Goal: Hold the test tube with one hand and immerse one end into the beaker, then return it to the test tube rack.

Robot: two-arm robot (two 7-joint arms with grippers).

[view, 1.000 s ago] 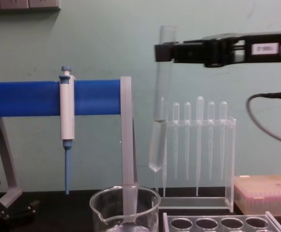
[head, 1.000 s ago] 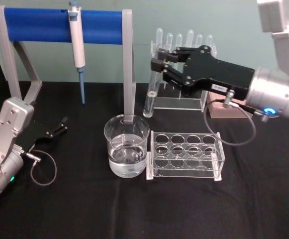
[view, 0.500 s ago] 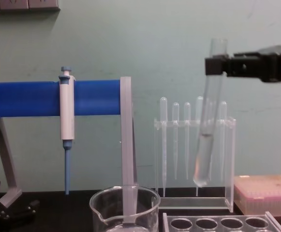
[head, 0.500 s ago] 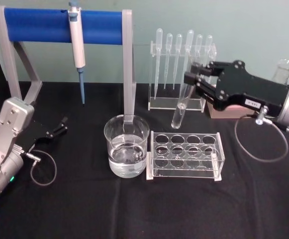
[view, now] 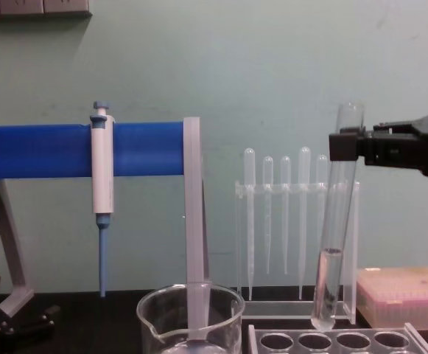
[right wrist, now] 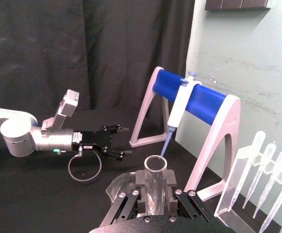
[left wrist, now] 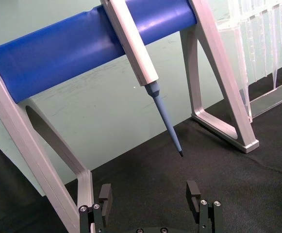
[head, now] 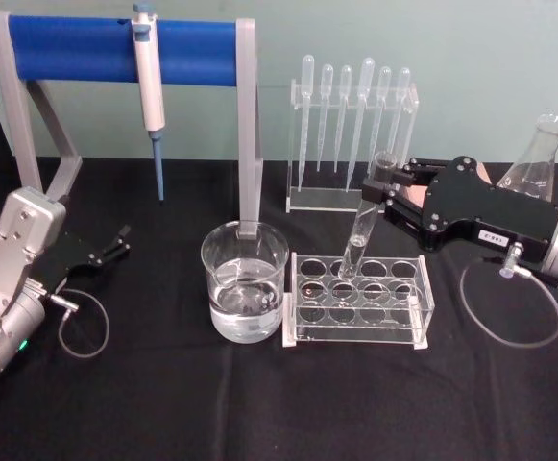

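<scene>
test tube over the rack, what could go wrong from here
The right gripper holds the test tube near its rim, tilted, with its rounded bottom just above the clear rack.

1. Lowered at this tilt, the bottom may strike the edge of a hole rather than enter it.
2. The fingers grip high up, so a knock below could swing the tube or make it slip.
3. The tube holds a little liquid that could spill if it tips further.

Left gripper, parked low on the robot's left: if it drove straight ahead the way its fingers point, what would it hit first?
Probably the blue-bar stand or the pipette hanging from it, judging by the left wrist view. The open left gripper has the stand and the pipette tip ahead, with black cloth below them; depth is unclear.
</scene>
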